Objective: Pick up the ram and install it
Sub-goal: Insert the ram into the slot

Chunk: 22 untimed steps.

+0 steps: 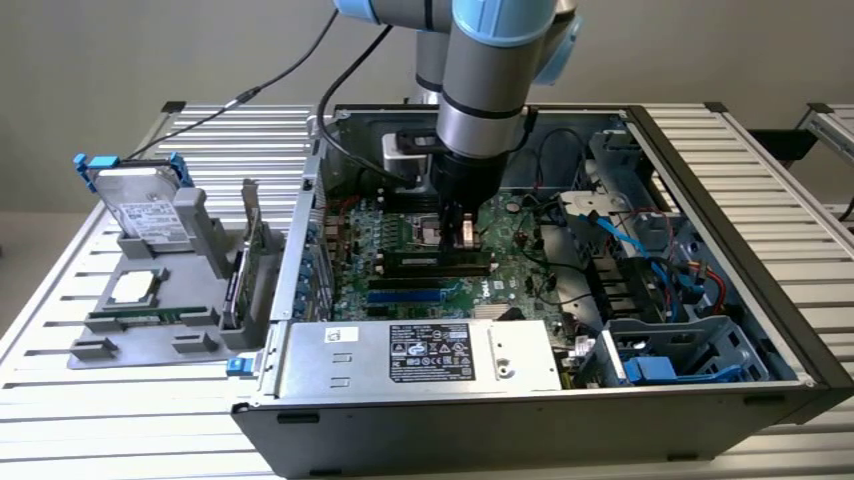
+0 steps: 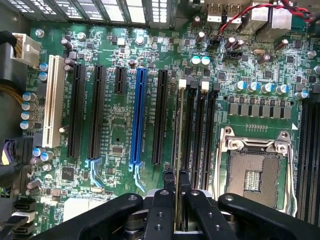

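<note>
Green board, seen edge-on as a thin pale strip, is what we find clamped between the two black fingers (image 2: 167,186) of the gripper (image 2: 176,174). This is the ram (image 2: 179,125), and the fingers are closed on it near the middle of its length. It stands upright on its long edge, in line with the black memory slots (image 2: 200,130) just beside the CPU socket (image 2: 255,175), at the side of that bank farthest from the socket. We cannot tell whether its lower edge is seated in a slot or just above it. A blue expansion slot (image 2: 139,115) lies beyond the ram, farther from the socket. In the exterior view the gripper (image 1: 463,240) reaches down into the open computer case (image 1: 787,330), low over the motherboard (image 1: 514,235).
</note>
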### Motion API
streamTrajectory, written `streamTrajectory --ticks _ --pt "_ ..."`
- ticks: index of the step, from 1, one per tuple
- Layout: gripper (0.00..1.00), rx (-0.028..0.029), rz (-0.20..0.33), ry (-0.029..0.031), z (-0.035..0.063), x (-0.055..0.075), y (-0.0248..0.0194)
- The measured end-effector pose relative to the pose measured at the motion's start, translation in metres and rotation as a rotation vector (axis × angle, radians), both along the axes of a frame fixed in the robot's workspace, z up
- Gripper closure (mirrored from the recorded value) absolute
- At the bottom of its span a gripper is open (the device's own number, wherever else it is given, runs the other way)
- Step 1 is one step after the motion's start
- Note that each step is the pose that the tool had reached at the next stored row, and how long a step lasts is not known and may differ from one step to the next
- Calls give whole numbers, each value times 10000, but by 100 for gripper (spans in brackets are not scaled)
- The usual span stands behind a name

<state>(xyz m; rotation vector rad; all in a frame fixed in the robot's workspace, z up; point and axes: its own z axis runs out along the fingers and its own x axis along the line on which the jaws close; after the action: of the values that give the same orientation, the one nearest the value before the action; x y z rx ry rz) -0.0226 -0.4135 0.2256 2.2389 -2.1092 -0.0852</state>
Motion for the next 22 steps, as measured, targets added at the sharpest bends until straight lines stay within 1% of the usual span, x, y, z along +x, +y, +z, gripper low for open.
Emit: streamTrajectory --ticks 22 --pt "86 0 2 1 -32 0 0"
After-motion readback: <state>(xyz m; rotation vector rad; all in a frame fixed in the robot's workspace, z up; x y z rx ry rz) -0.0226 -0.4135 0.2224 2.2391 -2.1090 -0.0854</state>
